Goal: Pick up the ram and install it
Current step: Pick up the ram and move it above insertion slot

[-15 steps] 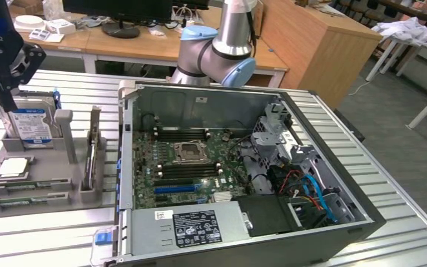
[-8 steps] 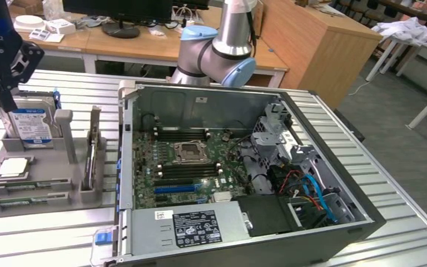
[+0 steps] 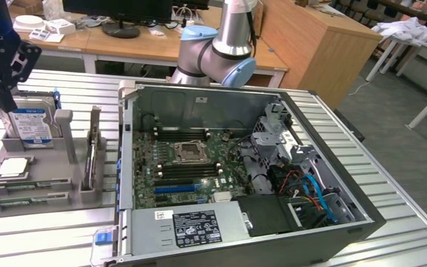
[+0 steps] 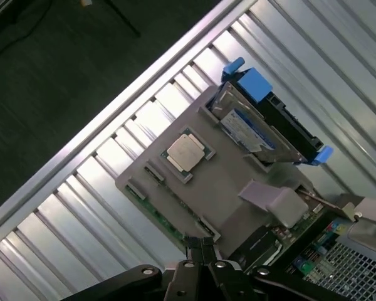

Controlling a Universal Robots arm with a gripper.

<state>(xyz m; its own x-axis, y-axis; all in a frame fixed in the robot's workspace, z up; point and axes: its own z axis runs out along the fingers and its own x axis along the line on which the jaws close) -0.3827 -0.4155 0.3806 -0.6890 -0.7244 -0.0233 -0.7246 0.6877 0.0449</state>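
Your hand [image 3: 4, 100] hangs at the upper left of the exterior view, over the hard drive [image 3: 29, 125] standing in the grey tray [image 3: 50, 165]. In the wrist view its fingertips [image 4: 192, 246] sit together, gripping nothing. The ram [image 3: 28, 184] stands on its long edge in a slot near the tray's front, lower left of the frame, well apart from the hand. The open computer case [image 3: 347, 222] fills the centre of the slatted tabletop [image 3: 43, 236], motherboard [image 3: 191, 167] exposed. Judging from this, the pick-up is not yet made and the install remains.
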